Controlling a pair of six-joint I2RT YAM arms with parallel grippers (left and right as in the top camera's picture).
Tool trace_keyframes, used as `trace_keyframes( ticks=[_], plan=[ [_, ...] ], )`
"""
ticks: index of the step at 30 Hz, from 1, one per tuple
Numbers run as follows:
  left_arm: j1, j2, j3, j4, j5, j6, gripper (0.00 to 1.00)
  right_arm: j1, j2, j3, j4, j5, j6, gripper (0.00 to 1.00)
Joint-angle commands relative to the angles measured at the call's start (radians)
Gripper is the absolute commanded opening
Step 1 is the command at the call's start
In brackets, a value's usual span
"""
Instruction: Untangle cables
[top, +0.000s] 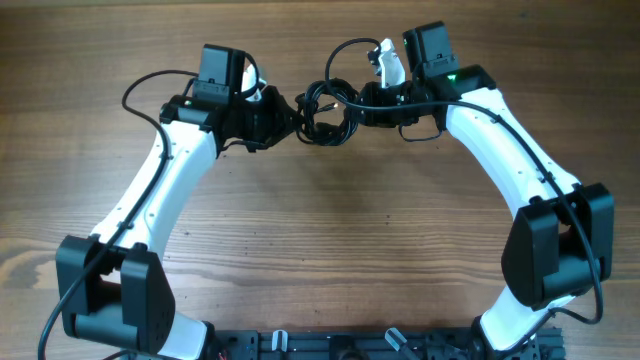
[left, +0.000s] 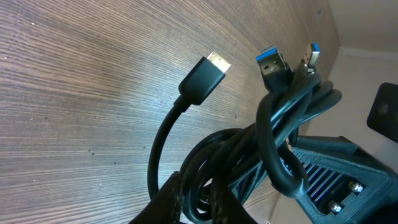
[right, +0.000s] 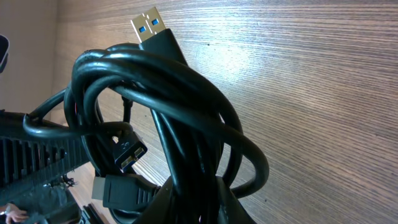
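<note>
Cables (left: 249, 155) look soft, light and bendy, all knotted up. Left gripper (top: 288, 119) and right gripper (top: 363, 108) each pinch them, jaws nearly closed. Better grab near a plug (left: 205, 78).

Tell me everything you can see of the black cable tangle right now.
The tangle of thin black rubbery cables is several glossy cords looped and knotted together, with blue-tongued USB plugs and a flat silver-tipped plug sticking out. It hangs between the left gripper and right gripper, both closed on its loops, over the wooden table.
</note>
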Motion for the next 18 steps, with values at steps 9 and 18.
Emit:
trace_keyframes(
  ticks=[9, 18],
  plan=[
    [-0.023, 0.013, -0.003, -0.071, 0.010, -0.028, 0.20, 0.020, 0.003, 0.002, 0.008, -0.068, -0.003, 0.04],
    [-0.023, 0.013, -0.003, -0.039, -0.042, -0.029, 0.23, 0.020, 0.003, 0.002, 0.003, -0.069, -0.003, 0.04]
  ],
)
